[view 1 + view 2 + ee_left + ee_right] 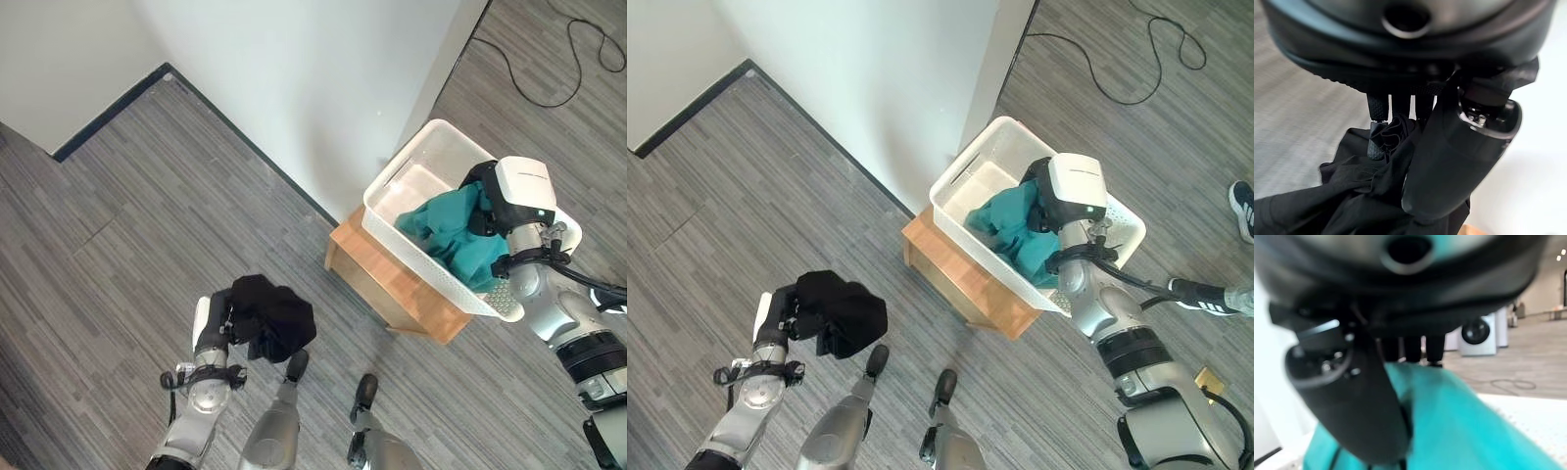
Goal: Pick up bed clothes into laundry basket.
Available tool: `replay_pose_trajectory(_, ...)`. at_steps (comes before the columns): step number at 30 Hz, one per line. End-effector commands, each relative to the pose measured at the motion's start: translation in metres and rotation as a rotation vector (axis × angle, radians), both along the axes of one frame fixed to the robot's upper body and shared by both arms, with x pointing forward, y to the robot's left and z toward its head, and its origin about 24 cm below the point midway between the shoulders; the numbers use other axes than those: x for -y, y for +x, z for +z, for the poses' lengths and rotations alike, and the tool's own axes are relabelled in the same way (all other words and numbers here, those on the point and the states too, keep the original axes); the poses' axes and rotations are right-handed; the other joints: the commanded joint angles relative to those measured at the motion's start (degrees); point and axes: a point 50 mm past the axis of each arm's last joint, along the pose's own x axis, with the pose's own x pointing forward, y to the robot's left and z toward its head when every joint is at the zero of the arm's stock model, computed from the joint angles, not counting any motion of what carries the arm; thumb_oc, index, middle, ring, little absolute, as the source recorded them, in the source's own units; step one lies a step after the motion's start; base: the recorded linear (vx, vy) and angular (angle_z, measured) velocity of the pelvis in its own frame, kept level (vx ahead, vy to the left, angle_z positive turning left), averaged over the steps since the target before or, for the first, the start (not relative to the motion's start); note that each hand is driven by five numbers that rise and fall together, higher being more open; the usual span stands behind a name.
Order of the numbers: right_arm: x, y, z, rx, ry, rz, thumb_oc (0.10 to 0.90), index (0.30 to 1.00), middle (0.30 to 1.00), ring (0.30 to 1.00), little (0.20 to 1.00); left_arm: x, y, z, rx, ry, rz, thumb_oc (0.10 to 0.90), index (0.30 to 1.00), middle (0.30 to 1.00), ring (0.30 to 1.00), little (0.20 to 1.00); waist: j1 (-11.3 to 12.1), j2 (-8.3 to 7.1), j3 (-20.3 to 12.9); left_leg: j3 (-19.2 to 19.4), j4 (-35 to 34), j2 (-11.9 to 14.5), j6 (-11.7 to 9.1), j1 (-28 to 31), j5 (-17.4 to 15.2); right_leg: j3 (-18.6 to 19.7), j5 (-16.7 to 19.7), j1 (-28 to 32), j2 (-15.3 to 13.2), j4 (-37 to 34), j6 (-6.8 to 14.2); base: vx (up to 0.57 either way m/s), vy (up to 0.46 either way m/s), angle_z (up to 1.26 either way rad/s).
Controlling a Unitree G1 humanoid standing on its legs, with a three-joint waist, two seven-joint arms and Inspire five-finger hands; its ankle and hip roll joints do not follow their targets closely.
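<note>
- Your left hand [217, 328] hangs low over the grey plank floor [147, 225], with its fingers [1377, 128] and thumb curled into a bunched black garment [272, 317]; the left wrist view shows the cloth gathered between them, and the rest droops below the hand.
- Your right hand [1048, 211] is over the white laundry basket [411, 171], down against a teal garment [453, 233]. In the right wrist view the thumb lies across the teal cloth and the fingers run down behind its fold, so you have it pinched between thumb and fingers.
- The teal garment lies heaped inside the basket, towards the side nearest your right arm, with part of the basket's white bottom bare beside it.
- The basket sits tilted on a low wooden stand [392, 279], with its perforated wall overhanging the stand's edge.
- The stand is set against the corner of a white wall [323, 78], and a dark skirting strip [108, 110] runs along the wall's foot.
- A person's shoe [1242, 208] shows on the floor, well apart from the basket.
- A white washing machine [1478, 335] stands far back in the right wrist view.
</note>
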Motion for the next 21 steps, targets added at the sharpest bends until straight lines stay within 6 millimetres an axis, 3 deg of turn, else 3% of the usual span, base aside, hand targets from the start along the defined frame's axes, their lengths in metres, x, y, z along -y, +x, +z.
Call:
replay_pose_trajectory(1,-0.012,0.000,0.073,0.344,-0.043,0.043,0.800,0.900,0.900,0.900,0.900,0.001,0.008,0.035,0.222,-0.023,0.008,0.400,0.300,0.300,0.300,0.300,-0.1,-1.82,-3.8,-0.2,-0.1,1.0,-2.1,-1.5,-3.3,-0.8,-4.8,3.6,-4.6,0.3,4.6,0.01,0.006,0.03)
replay_pose_trajectory(7,-0.012,-0.029,0.100,0.536,0.035,0.119,0.800,0.900,0.900,0.900,0.900,-0.012,0.002,0.031,0.206,0.016,0.059,0.400,0.300,0.300,0.300,0.300,-1.3,-1.51,-5.6,0.7,-0.1,1.0,-1.9,1.1,-4.4,-0.3,-4.9,5.5,-5.2,0.3,5.0,0.04,0.015,0.00)
replay_pose_trajectory(10,-0.004,-0.059,0.113,0.681,0.076,0.143,0.800,0.900,0.900,0.900,0.900,-0.025,-0.005,0.026,0.186,0.042,0.126,0.400,0.300,0.300,0.300,0.300,-3.4,-1.36,-7.2,1.7,-0.1,1.1,-1.6,3.0,-5.6,0.3,-5.0,6.7,-5.5,0.3,5.4,0.07,0.016,-0.01)
replay_pose_trajectory(13,0.010,-0.079,0.100,0.699,0.126,0.110,0.800,0.900,0.900,0.900,0.900,-0.036,-0.011,0.023,0.171,0.080,0.179,0.400,0.300,0.300,0.300,0.300,-4.4,-1.44,-8.1,2.2,-0.1,1.2,-1.3,4.4,-6.3,0.8,-5.2,7.7,-5.7,0.3,5.5,0.09,0.010,-0.04)
replay_pose_trajectory(14,0.028,-0.094,0.076,0.654,0.155,0.028,0.800,0.900,0.900,0.900,0.900,-0.055,-0.019,0.025,0.184,0.097,0.299,0.400,0.300,0.300,0.300,0.300,-5.9,-1.14,-8.8,2.6,-0.1,1.2,-1.1,5.1,-6.8,1.1,-5.2,8.2,-5.9,0.3,5.6,0.08,0.005,-0.09)
replay_pose_trajectory(15,0.029,-0.096,0.074,0.649,0.157,0.024,0.800,0.900,0.900,0.900,0.900,-0.055,-0.020,0.024,0.179,0.102,0.295,0.400,0.300,0.300,0.300,0.300,-5.7,-1.27,-9.0,2.6,-0.1,1.2,-1.1,5.3,-6.8,1.1,-5.3,8.4,-6.0,0.3,5.7,0.07,-0.001,-0.10)
replay_pose_trajectory(16,0.040,-0.104,0.055,0.595,0.189,-0.033,0.800,0.900,0.900,0.900,0.900,-0.063,-0.025,0.027,0.191,0.127,0.335,0.400,0.300,0.300,0.300,0.300,-6.2,-1.17,-9.3,2.6,-0.1,1.2,-1.0,5.8,-7.1,1.2,-5.3,8.7,-6.0,0.3,5.7,0.04,-0.009,-0.12)
replay_pose_trajectory(18,0.059,-0.117,0.000,0.419,0.286,-0.168,0.800,0.900,0.900,0.900,0.900,-0.085,-0.034,0.038,0.239,0.196,0.445,0.400,0.300,0.300,0.300,0.300,-7.1,-0.90,-10.0,2.9,-0.1,1.3,-0.8,6.7,-7.5,1.4,-5.3,9.1,-6.1,0.3,5.8,0.05,-0.014,-0.14)
replay_pose_trajectory(19,0.059,-0.117,-0.001,0.418,0.287,-0.169,0.800,0.900,0.900,0.900,0.900,-0.085,-0.034,0.038,0.237,0.198,0.445,0.400,0.300,0.300,0.300,0.300,-7.0,-0.98,-10.1,3.0,-0.1,1.3,-0.8,6.7,-7.5,1.4,-5.3,9.2,-6.1,0.3,5.8,0.03,-0.017,-0.15)
replay_pose_trajectory(20,0.076,-0.130,-0.065,0.180,0.379,-0.332,0.800,0.900,0.900,0.900,0.900,-0.096,-0.037,0.058,0.334,0.213,0.503,0.400,0.300,0.300,0.300,0.300,-7.7,-0.35,-10.4,3.4,-0.1,1.3,-0.6,7.2,-7.6,1.8,-5.1,9.5,-6.2,0.3,5.7,0.03,-0.013,-0.14)
replay_pose_trajectory(21,0.081,-0.135,-0.085,0.104,0.395,-0.384,0.800,0.900,0.900,0.900,0.900,-0.099,-0.042,0.067,0.369,0.205,0.515,0.400,0.300,0.300,0.300,0.300,-8.0,-0.42,-10.6,3.5,-0.1,1.4,-0.4,7.6,-7.7,2.0,-5.2,9.8,-6.2,0.3,5.7,0.04,-0.015,-0.11)
